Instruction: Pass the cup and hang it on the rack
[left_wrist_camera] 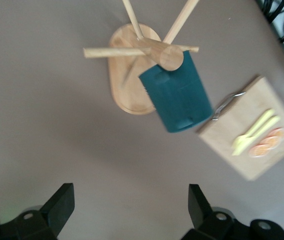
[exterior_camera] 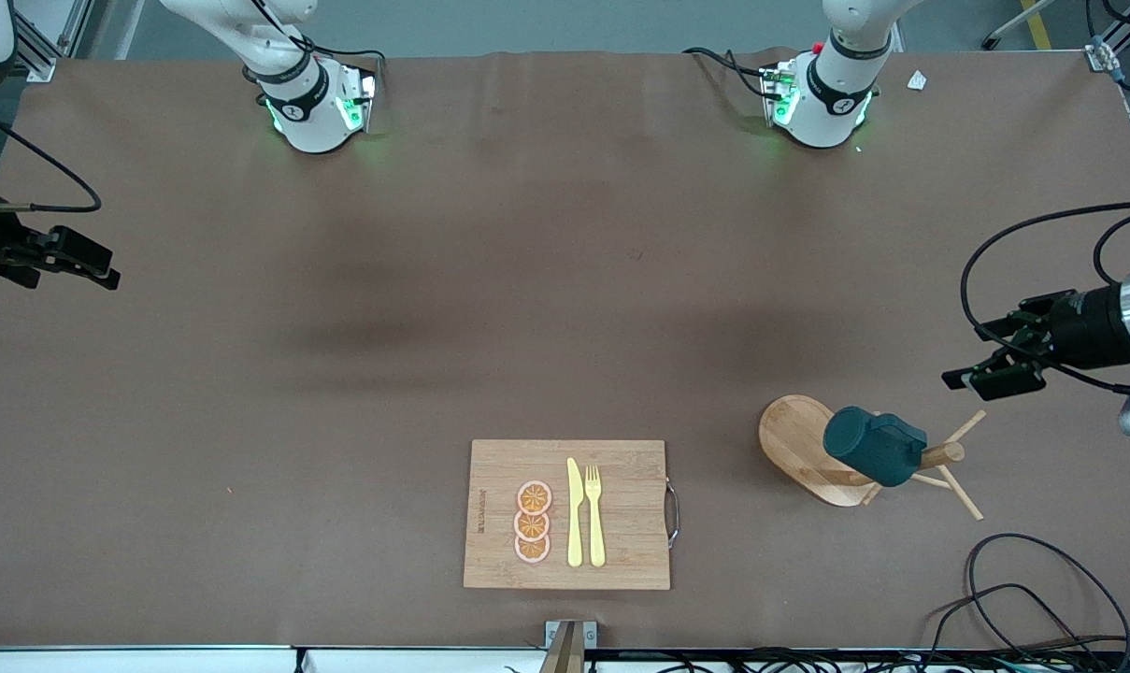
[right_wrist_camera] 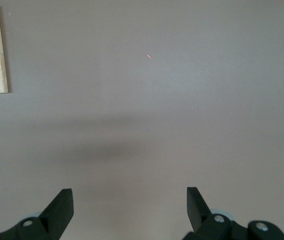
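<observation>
The dark teal cup (exterior_camera: 875, 446) hangs tilted on a peg of the light wooden rack (exterior_camera: 793, 435), which stands toward the left arm's end of the table. In the left wrist view the cup (left_wrist_camera: 179, 97) hangs beside the post, over the rack's oval base (left_wrist_camera: 124, 85). My left gripper (exterior_camera: 968, 355) is open and empty, in the air at the left arm's end of the table, apart from the rack; it also shows in the left wrist view (left_wrist_camera: 130, 210). My right gripper (exterior_camera: 107, 266) is open and empty over bare table at the right arm's end, as its wrist view (right_wrist_camera: 129, 212) shows.
A bamboo cutting board (exterior_camera: 621, 561) with orange slices (exterior_camera: 533, 522), a yellow knife (exterior_camera: 575, 512) and a yellow fork (exterior_camera: 594, 514) lies near the front camera's edge. Black cables (exterior_camera: 1032, 598) loop on the table nearer to the front camera than the rack.
</observation>
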